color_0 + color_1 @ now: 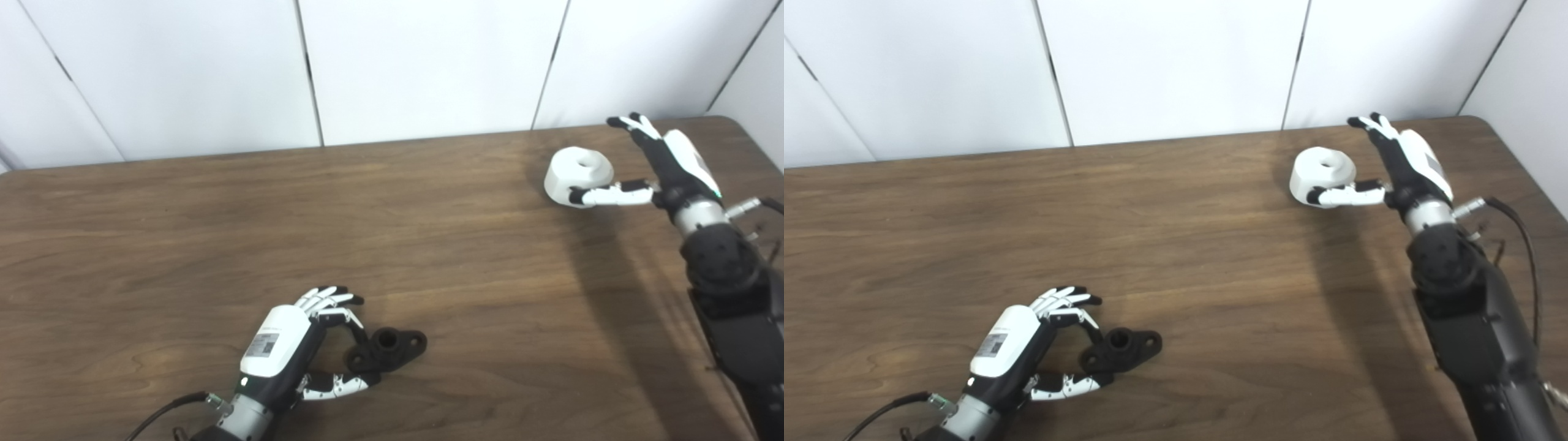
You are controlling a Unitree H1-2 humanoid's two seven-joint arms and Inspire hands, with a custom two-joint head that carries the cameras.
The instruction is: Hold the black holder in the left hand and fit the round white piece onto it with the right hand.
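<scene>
The left hand (288, 349) is curling its fingers (327, 300) over the near end of the black holder (387, 349), with the thumb reaching in below, its tip touching the holder's near edge. The hand is half open, cupping around that end; whether it is actually gripping cannot be told, since the holder is lying flat on the table (429, 245) at the front left, its short tube pointing upward and its far ear sticking out to the right, clear of the hand.

The right hand (1402, 165) is spreading wide open at the back right of the table. Its fingers (1369, 122) are pointing away toward the wall, apart from the round white piece (1322, 174), while the thumb is stretching leftward along the piece's near side, touching it or lying just beside it. The piece is sitting on the table with its central hollow facing up.

The right eye view is showing the whole cable looping beside the right forearm, which the left eye view is cutting off at its edge. The two hands are well apart.
</scene>
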